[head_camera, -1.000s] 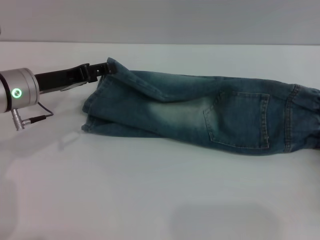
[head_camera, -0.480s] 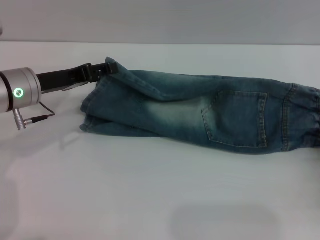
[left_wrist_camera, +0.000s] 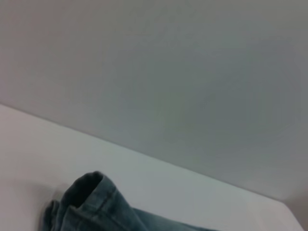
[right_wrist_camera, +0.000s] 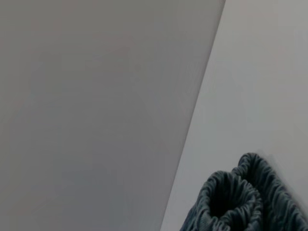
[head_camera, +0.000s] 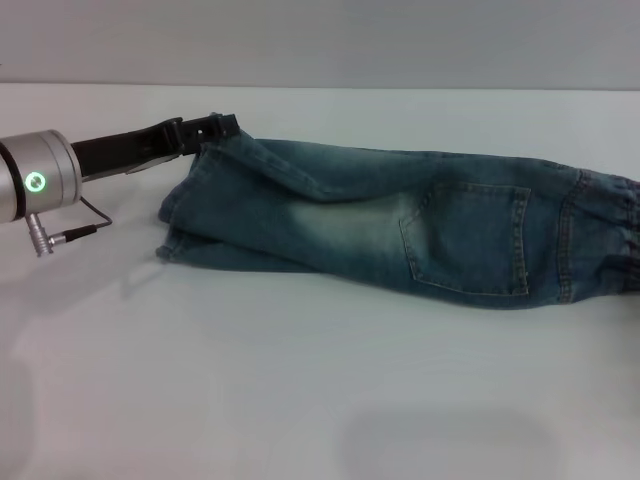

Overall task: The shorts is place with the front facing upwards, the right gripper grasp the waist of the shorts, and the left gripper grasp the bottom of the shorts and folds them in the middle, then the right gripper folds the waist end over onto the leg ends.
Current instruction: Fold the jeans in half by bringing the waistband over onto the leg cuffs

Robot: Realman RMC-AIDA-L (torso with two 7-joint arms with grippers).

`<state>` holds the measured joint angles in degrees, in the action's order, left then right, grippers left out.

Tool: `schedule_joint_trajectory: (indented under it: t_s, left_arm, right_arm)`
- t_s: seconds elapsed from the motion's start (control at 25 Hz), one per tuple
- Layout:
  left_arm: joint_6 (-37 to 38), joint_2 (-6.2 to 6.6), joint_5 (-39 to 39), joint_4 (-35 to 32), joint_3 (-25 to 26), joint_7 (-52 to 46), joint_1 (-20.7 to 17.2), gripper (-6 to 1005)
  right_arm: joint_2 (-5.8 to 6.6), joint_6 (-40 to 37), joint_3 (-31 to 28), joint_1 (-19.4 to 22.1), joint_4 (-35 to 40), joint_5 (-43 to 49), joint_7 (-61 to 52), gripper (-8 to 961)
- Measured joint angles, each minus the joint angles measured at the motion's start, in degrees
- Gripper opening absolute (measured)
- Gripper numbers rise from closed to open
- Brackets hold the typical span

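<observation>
Folded denim shorts (faded thigh, ruched waist at right); left gripper, upper left, pinches the leg ends.

The shorts are blue-green denim, fading to a pale wash mid-thigh, with a darker stitched pocket. Toward the tabletop's right edge the waist is deeper blue with vertical gathers. The left gripper is black, on a silver-white wrist with a green light. The tabletop is white.
</observation>
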<state>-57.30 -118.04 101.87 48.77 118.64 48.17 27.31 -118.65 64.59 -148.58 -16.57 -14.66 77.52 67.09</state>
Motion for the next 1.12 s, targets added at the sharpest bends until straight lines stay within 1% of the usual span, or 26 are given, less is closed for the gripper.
schedule_joint_trajectory:
  t_s: [0.04, 0.24, 0.52, 0.76, 1.12]
  left_arm:
    - [-0.02, 0.0, -0.24, 0.04, -0.02, 0.21, -0.09, 779]
    - [-0.03, 0.0, -0.51, 0.05, -0.35, 0.94, -0.2, 778]
    - [0.25, 0.0, -0.59, 0.22, -0.69, 1.74, -0.24, 778]
    - [1.52, 0.0, -0.63, -0.12, -0.69, 2.93, -0.24, 778]
    - [2.38, -0.21, -1.58, -0.43, -0.71, 6.1, -0.3, 778]
  right_arm:
    - [0.0, 0.15, 0.16, 0.0, 0.0, 0.01, 0.0, 151]
    - [-0.01, 1.05, 0.53, 0.09, -0.01, 0.03, 0.71, 110]
    - [-0.13, 3.82, 0.1, 0.42, -0.02, -0.34, 1.44, 109]
    - [-0.18, 6.96, -0.04, -0.11, -0.11, -0.48, 1.46, 109]
    - [-0.08, 8.36, -0.1, -0.34, -0.11, -0.53, 0.9, 110]
